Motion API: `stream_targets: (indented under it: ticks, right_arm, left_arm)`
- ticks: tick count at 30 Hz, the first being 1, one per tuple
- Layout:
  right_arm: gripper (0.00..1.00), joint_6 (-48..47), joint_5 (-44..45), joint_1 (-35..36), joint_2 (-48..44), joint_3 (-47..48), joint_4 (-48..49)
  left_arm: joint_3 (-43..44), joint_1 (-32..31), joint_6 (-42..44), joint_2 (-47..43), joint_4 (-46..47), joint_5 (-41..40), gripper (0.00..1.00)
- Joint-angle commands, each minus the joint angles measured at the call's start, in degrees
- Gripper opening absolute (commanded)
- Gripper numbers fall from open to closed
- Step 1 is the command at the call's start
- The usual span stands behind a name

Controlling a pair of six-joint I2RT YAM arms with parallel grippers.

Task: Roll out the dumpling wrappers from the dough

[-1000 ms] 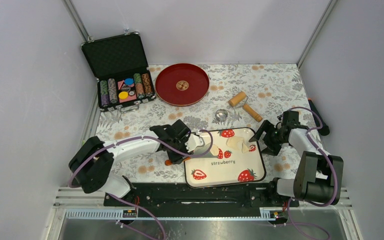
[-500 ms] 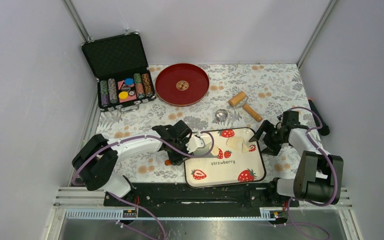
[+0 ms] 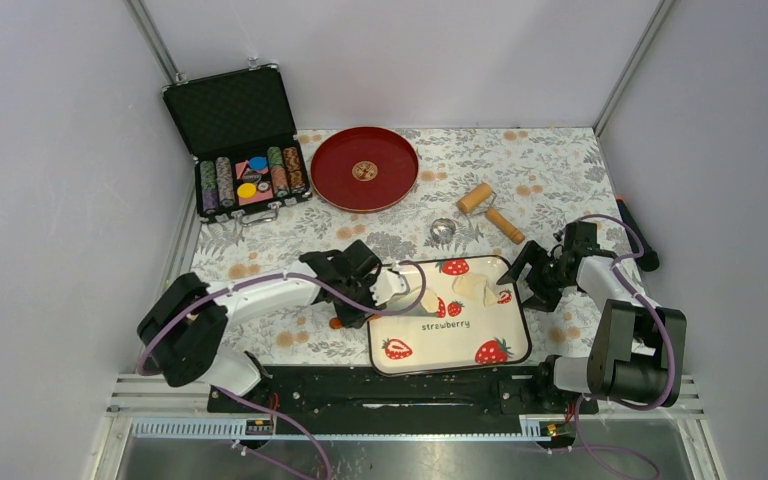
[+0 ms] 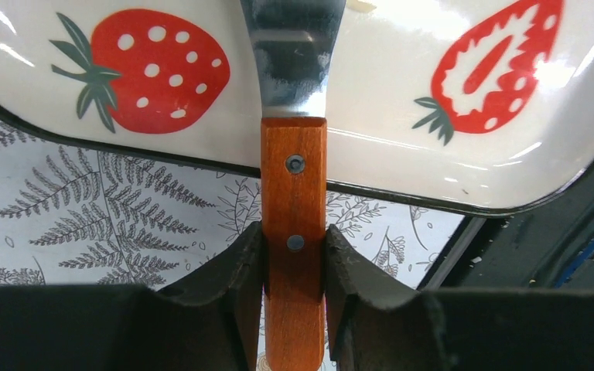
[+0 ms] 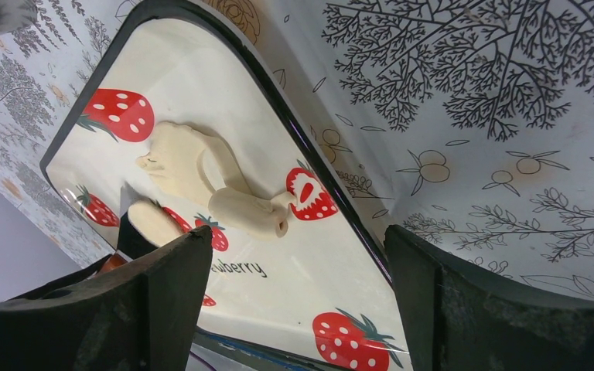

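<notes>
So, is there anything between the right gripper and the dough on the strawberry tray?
Nothing visible does. The open right gripper sits just outside the tray, only its low black rim before the dough. The spatula in the left gripper is at the tray's opposite side.

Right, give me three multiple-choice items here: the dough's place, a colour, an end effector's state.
1. The dough lies: A) on the strawberry tray B) left of it C) right of it.
2. The handle of the scraper in the left end effector is: A) black B) white C) reddish-brown.
3. The right end effector is: A) shut on dough B) open, empty C) shut on the scraper.
1 A, its pieces lie on the tray; 2 C, the left wrist view shows it; 3 B, its fingers stand apart, nothing between.
</notes>
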Motion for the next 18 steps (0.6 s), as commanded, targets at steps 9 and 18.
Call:
stream_targets:
  ticks: [9, 18]
  right_arm:
    - [0.89, -0.2, -1.6, 0.2, -2.3, 1.1, -1.9]
    - [0.87, 0.7, -2.9, 0.5, -3.1, 6.0, -3.8]
  left_arm:
    - [-1.7, 6.3, -3.8, -16.9, 6.2, 7.6, 0.0]
    - [1.9, 14.5, -3.2, -23.0, 1.9, 7.7, 0.0]
